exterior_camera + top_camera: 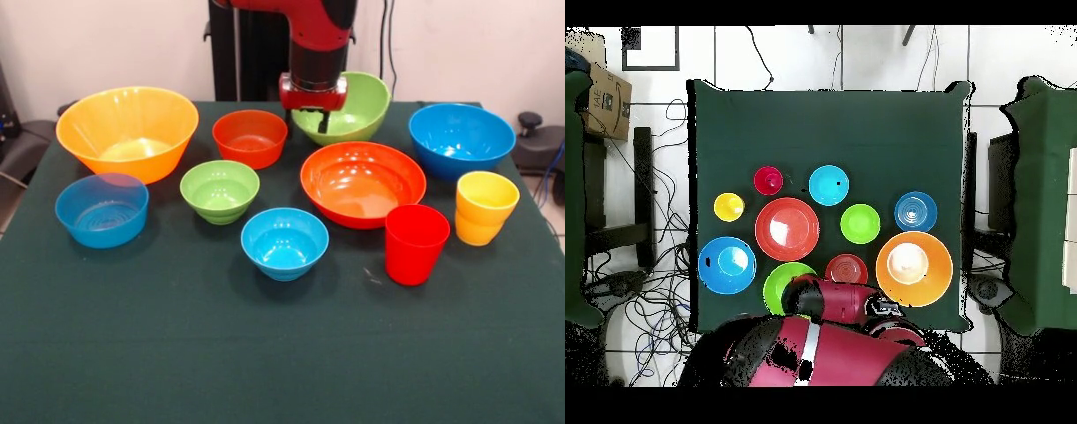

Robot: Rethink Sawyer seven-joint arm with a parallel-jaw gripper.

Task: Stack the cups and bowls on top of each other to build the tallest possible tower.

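Where the red and black arm [320, 35] comes down at the table's far side, its gripper [306, 120] hangs at the near rim of the large green bowl [357, 102], its two dark fingers spread wide apart. From the front, a small red-orange bowl [251, 137] sits just left of it, with the big orange-yellow bowl [128, 131] further left. A wide red-orange bowl [362, 183] lies nearer the camera, the large blue bowl [461, 138] to its right. In the nearer row stand a translucent blue bowl [102, 208], a small green bowl [220, 190], a small blue bowl [284, 242], the red cup [416, 243] and the yellow cup [485, 207]. All sit apart on the dark green tablecloth [177, 353], nothing stacked.
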